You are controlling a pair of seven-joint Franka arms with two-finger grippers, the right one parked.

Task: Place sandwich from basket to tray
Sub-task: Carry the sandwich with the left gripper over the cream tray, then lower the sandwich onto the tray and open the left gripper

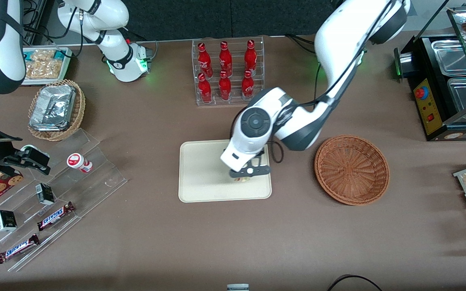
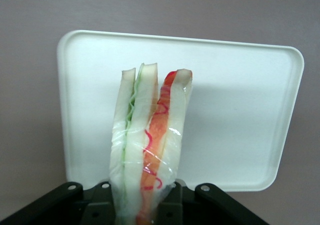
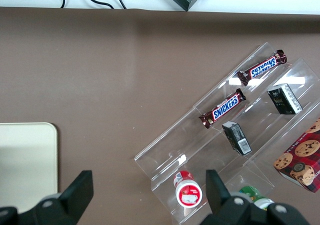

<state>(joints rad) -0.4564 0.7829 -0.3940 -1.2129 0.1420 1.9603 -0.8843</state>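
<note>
My left gripper (image 1: 244,174) hangs over the cream tray (image 1: 200,169), above the part of it nearest the basket. It is shut on the sandwich (image 2: 147,145), a wrapped wedge of white bread with green and red filling, gripped between both fingers (image 2: 172,205) and held above the tray (image 2: 235,110). In the front view only a sliver of the sandwich (image 1: 241,179) shows under the gripper. The reddish-brown wicker basket (image 1: 352,169) stands empty beside the tray, toward the working arm's end of the table.
A clear rack of red bottles (image 1: 228,72) stands farther from the front camera than the tray. Stepped acrylic racks (image 1: 51,210) with candy bars and a tan basket of foil packs (image 1: 56,108) lie toward the parked arm's end. A black food warmer (image 1: 447,81) stands at the working arm's end.
</note>
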